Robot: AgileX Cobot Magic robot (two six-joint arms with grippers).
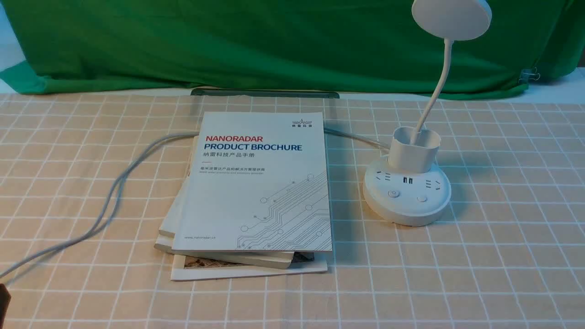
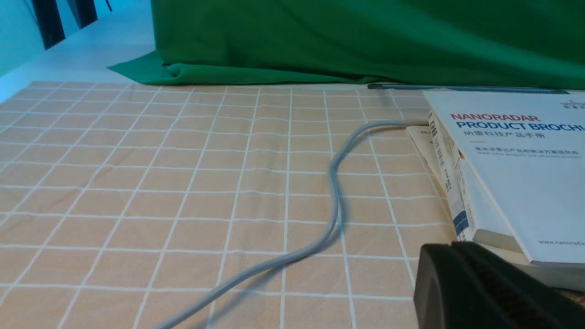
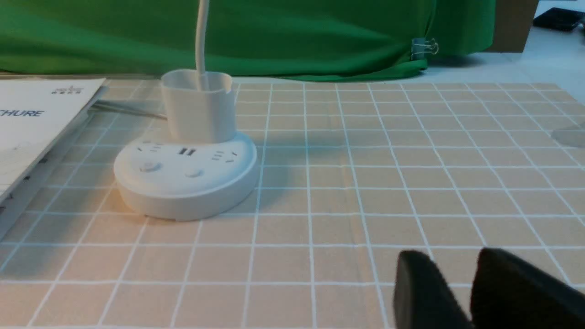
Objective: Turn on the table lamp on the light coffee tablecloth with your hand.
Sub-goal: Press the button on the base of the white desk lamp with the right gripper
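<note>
tablecloth in light coffee with a white grid covers nearly the whole counter. a plain green cloth lies bunched along its far edge.

left of centre in the front view lies a stack of booklets, fanned unevenly. the top one is printed "nanoradar product brochure".

the table lamp stands on the checked cloth just to the right of the stack, apart from it. its round base sits flat and carries the cup-shaped holder. out of the holder the thin gooseneck curves up to the disc head at the top of the picture.

a grey cable runs from the near left edge across the cloth and passes under the booklets.

the right claw is low over the cloth, nearer the robot than the lamp and well apart from it. a narrow gap shows between its two dark fingers and nothing is in it. the left claw shows only as one dark block close to the stack's near left corner. i cannot tell how far it is spread.

two round buttons sit on the near side of the base, touched by nothing, with the usb ports behind them.
</note>
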